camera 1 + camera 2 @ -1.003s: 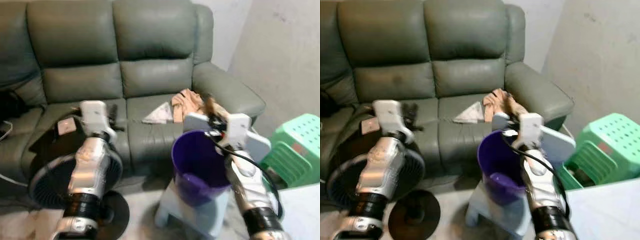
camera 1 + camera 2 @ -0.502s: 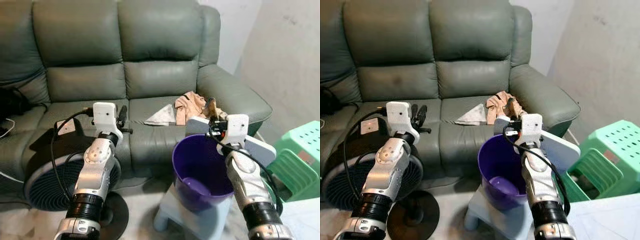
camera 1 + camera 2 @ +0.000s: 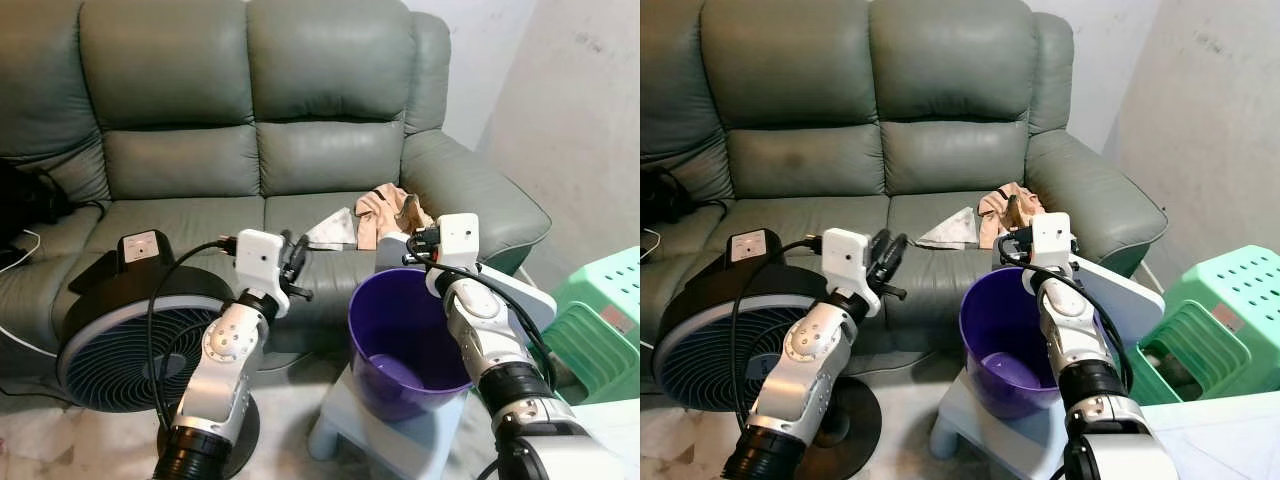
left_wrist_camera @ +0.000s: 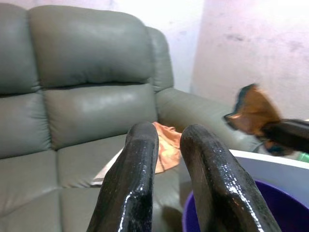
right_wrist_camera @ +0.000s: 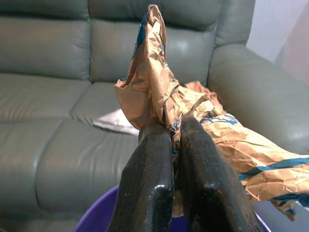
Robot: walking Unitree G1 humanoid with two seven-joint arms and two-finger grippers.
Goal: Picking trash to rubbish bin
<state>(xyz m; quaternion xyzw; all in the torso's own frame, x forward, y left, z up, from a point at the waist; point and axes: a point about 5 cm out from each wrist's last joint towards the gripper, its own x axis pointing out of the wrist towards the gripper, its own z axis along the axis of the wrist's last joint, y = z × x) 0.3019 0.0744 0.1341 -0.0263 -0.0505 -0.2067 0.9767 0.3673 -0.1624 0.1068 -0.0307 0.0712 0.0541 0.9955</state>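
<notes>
Crumpled paper pinched in my right gripper above purple bin; drop pending, left gripper empty, parted.

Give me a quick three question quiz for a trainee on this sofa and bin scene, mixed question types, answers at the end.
1. True or false: the right gripper is shut on the crumpled brown paper.
2. What colour is the rubbish bin? A green, B purple, C white.
3. Fill in: the floor fan stands in front of the ____.

Key: 1 true. 2 B. 3 sofa. The left gripper is open and holds nothing.
</notes>
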